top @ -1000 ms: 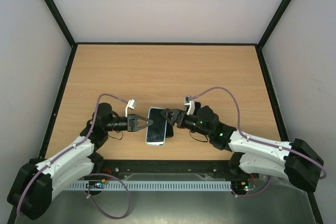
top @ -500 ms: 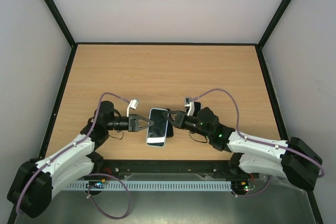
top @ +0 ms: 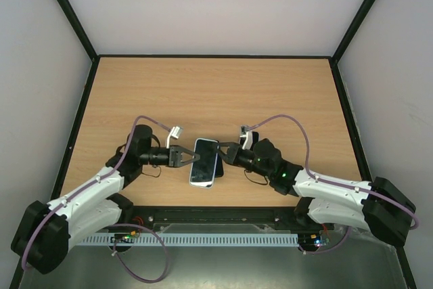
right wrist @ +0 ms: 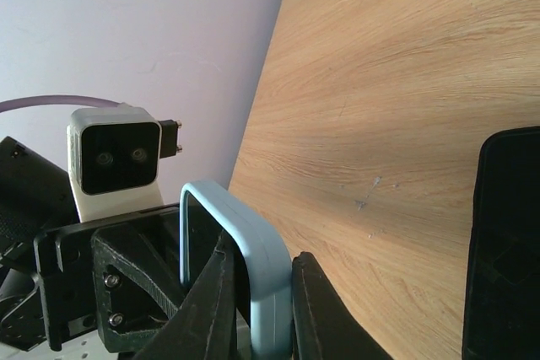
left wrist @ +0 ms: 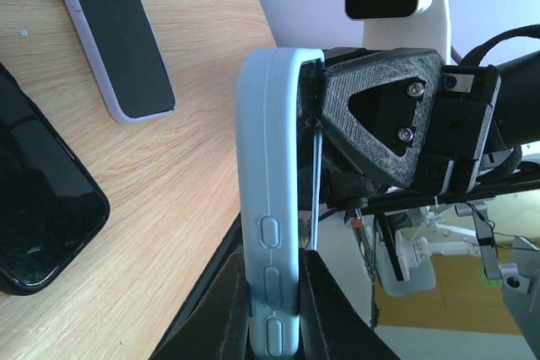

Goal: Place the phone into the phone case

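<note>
Left wrist view: light-blue phone case (left wrist: 270, 208) seen edge-on, clear of the tabletop (left wrist: 194, 124) and carried between both arms. We note the left fingers (left wrist: 224, 318) pinching its near end and the right fingers (right wrist: 316, 309) pinching the opposite end. The black phone (left wrist: 38, 200) lies flat on the tabletop, apart from the case, near a white-edged slab (left wrist: 114, 35).

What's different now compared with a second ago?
The right gripper closed onto the free edge of the case. The left gripper shifted slightly but stayed clamped on the opposite edge. The phone stayed lying on the table.
</note>
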Controlling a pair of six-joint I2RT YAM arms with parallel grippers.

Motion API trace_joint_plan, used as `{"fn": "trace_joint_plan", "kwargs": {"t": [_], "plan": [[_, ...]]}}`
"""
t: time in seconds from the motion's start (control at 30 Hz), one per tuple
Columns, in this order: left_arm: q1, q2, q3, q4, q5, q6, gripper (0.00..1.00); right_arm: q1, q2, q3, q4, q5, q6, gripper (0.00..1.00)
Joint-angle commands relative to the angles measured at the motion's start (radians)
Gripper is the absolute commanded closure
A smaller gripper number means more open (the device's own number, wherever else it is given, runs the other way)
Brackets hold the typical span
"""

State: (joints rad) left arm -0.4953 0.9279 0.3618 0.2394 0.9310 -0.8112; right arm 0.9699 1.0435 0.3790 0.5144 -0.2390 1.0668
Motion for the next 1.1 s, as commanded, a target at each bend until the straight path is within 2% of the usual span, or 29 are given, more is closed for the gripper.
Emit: {"fn": "trace_joint_plan", "kwargs": {"t": [0.0,0.07,0.17,0.43,0.6,0.77,1.07], "plan": [[0.001,0.013,0.023,-0.097,-0.091,0.030,0.98,0.006,-0.031,0.017,-0.019,0.068,-0.013,0.76],[0.005,0.010,0.029,-0.104,-0.102,0.029,0.98,0.005,-0.043,0.018,-0.042,0.083,-0.019,0.60],[0.013,0.012,0.054,-0.144,-0.146,0.048,0.98,0.004,-0.055,0.022,-0.085,0.103,-0.038,0.40],[0.123,0.075,0.109,-0.275,-0.263,0.145,0.97,0.005,-0.091,0.003,-0.125,0.140,-0.024,0.02],[0.212,0.169,0.118,-0.262,-0.299,0.158,0.98,0.005,-0.093,0.010,-0.168,0.128,-0.028,0.02],[0.243,0.268,0.119,-0.198,-0.298,0.132,0.98,0.004,-0.105,0.017,-0.207,0.132,-0.047,0.03],[0.276,0.421,0.159,-0.185,-0.334,0.158,0.98,0.005,-0.140,0.005,-0.240,0.196,-0.067,0.02]]}}
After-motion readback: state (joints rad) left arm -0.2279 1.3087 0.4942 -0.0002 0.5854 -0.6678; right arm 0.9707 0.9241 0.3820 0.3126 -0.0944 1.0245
